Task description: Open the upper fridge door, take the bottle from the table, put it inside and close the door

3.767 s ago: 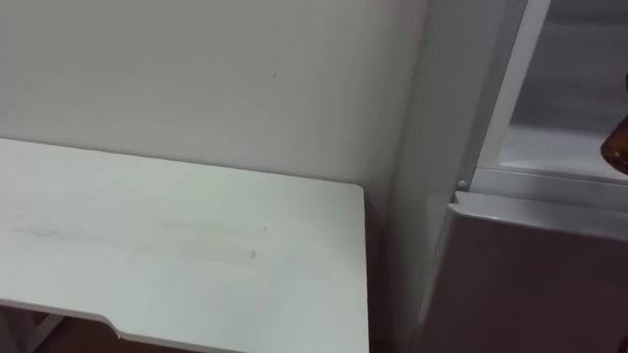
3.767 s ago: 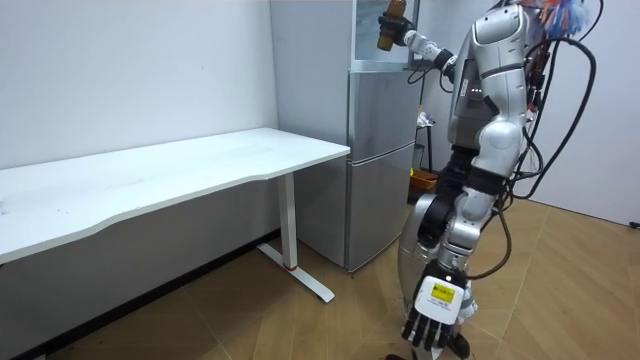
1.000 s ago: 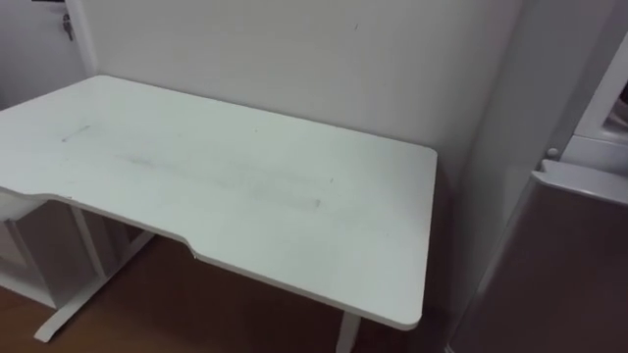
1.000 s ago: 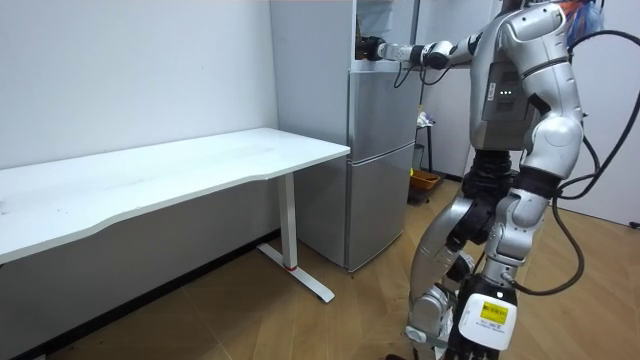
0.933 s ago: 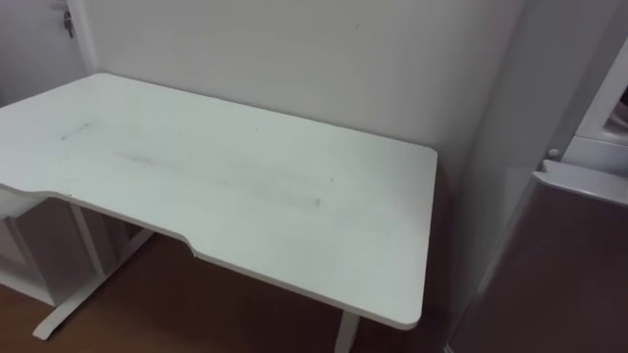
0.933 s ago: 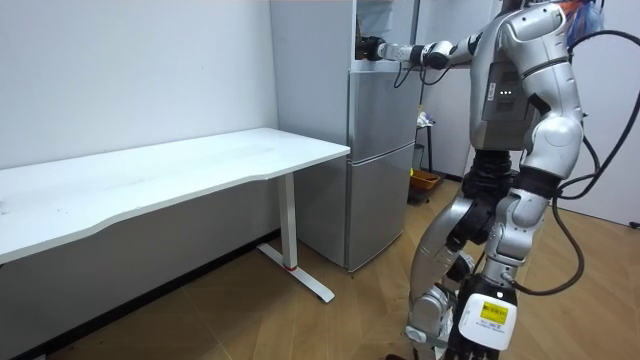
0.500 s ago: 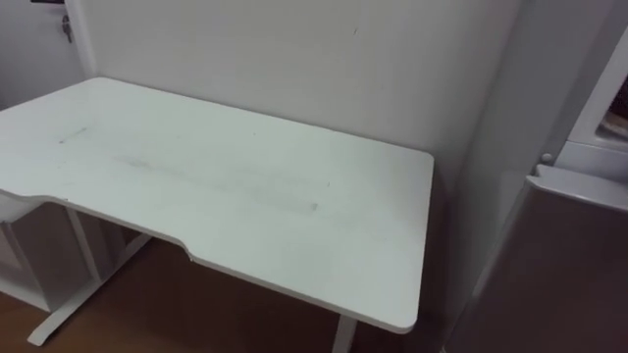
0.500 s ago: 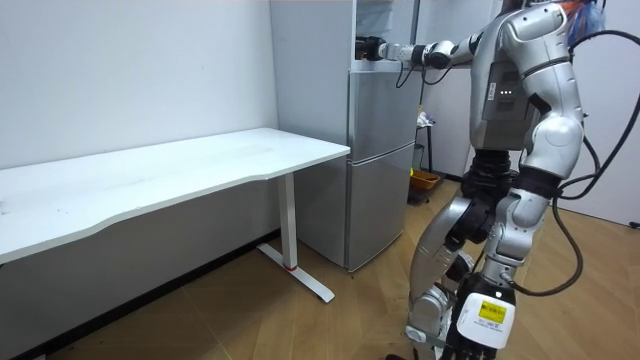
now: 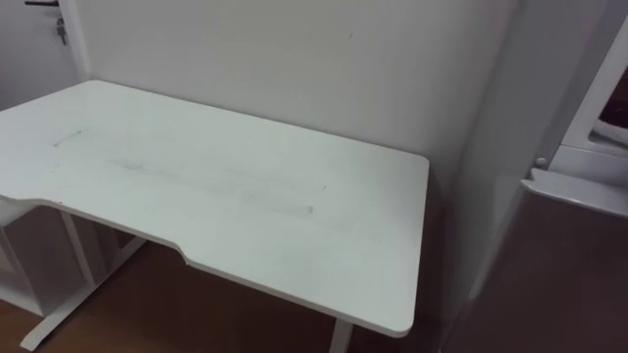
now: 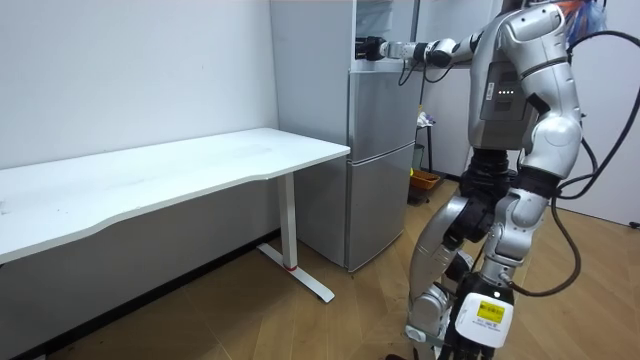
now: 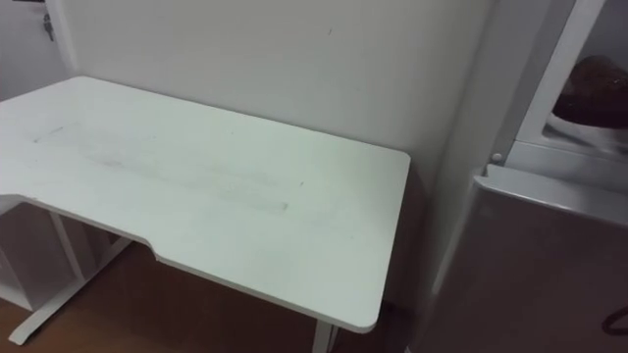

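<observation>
Behind the white frame of the open upper fridge compartment (image 11: 549,78) sits a dark brown blurred shape (image 11: 595,82), probably the bottle; its outline is unclear. In the room view I stand in front of the grey fridge (image 10: 380,160). My right arm is stretched out level, with my right hand (image 10: 368,47) at the mouth of the upper compartment. It looks straight, with nothing brown in it. My left hand (image 10: 482,318) hangs low beside my leg with relaxed fingers and holds nothing.
A long white desk (image 9: 245,196) stands against the wall to the fridge's left, its end close to the fridge's side. The closed lower fridge door (image 9: 579,265) is at my right. A small orange bin (image 10: 426,180) sits on the wood floor behind the fridge.
Seconds ago my right hand held the brown bottle up at the fridge top; now it is level at the compartment with no bottle in it. My view has swung left and down over the desk.
</observation>
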